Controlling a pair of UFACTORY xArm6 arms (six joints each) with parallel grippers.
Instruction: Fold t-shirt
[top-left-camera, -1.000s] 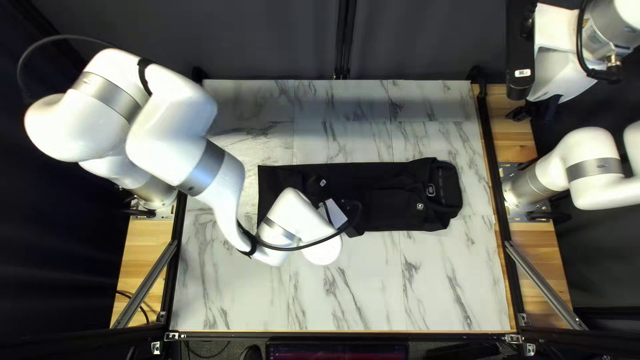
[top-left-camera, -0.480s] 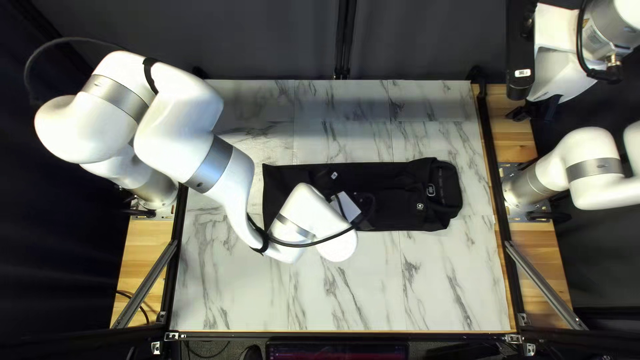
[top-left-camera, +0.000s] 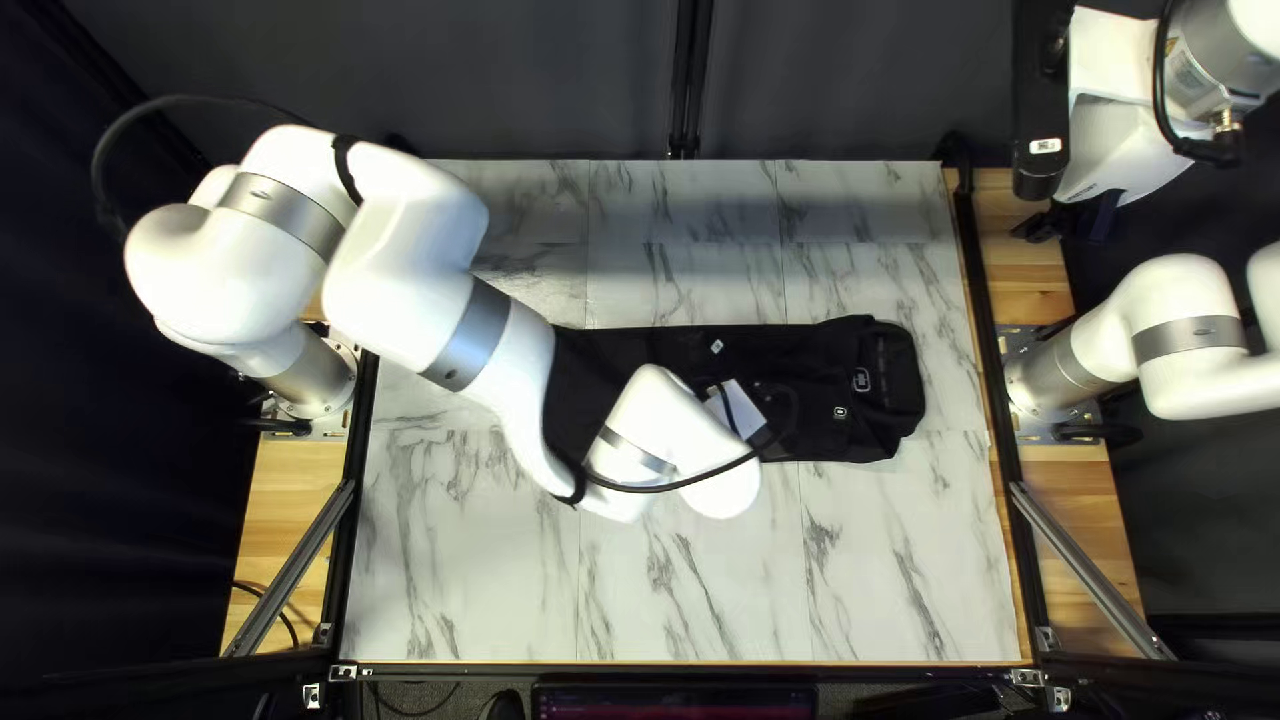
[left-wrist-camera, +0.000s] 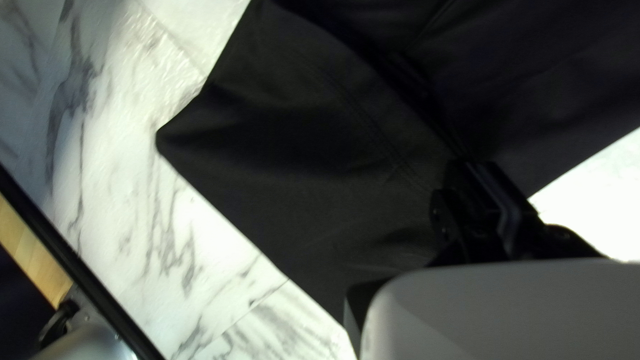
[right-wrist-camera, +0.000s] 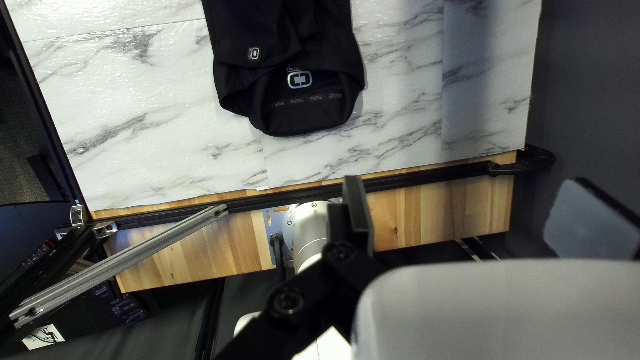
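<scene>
Pinching black t-shirt (partly folded), left hand

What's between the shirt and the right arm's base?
Past the shirt: bare marbled tabletop, its thin wooden edge, then the black rail, before the right arm's base. Right wrist view.

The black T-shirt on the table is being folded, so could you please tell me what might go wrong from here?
The left gripper is right at the creased cloth, so moving it could drag the T-shirt askew. The shirt's far end, at the right of the top left view, has uneven, bunched layers, which may leave a lumpy fold. The left arm hides part of the shirt there, so a crooked edge could go unnoticed.
</scene>
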